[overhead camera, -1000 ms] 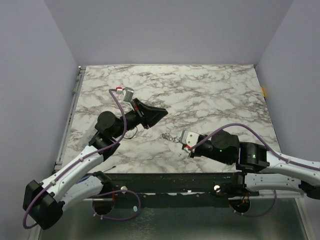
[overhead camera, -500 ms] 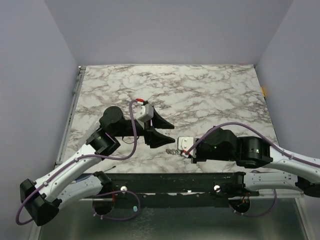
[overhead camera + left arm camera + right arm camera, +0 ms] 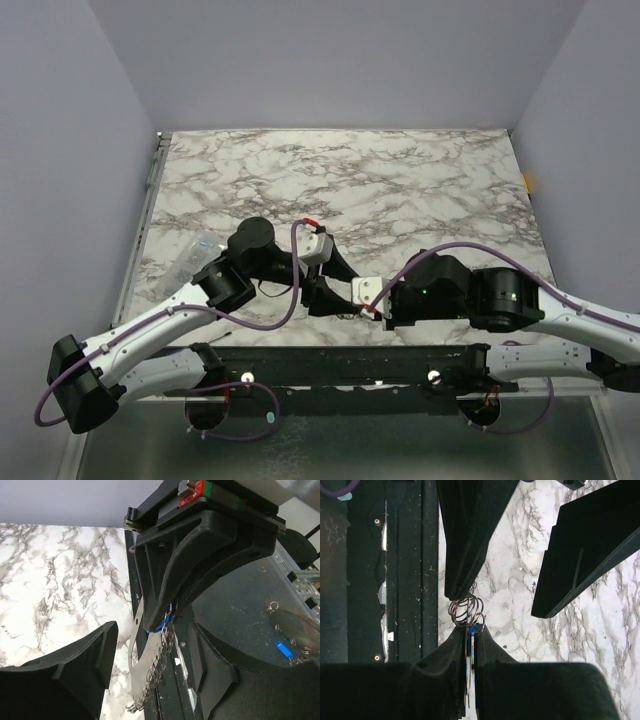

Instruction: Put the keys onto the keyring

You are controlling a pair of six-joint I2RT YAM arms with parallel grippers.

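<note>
R gripper is pinched tight on the blue key, w/ the key's head just peeking out btwn the fingertips, held above the near edge of the marble table. Wire coils of the keyring hang right at those tips, next to the key; can't tell if the key is threaded on. L gripper faces it w/ jaws wide, holding nothing. The coils hang between its fingers, touching neither. Clear packet lies off to the left.
</note>
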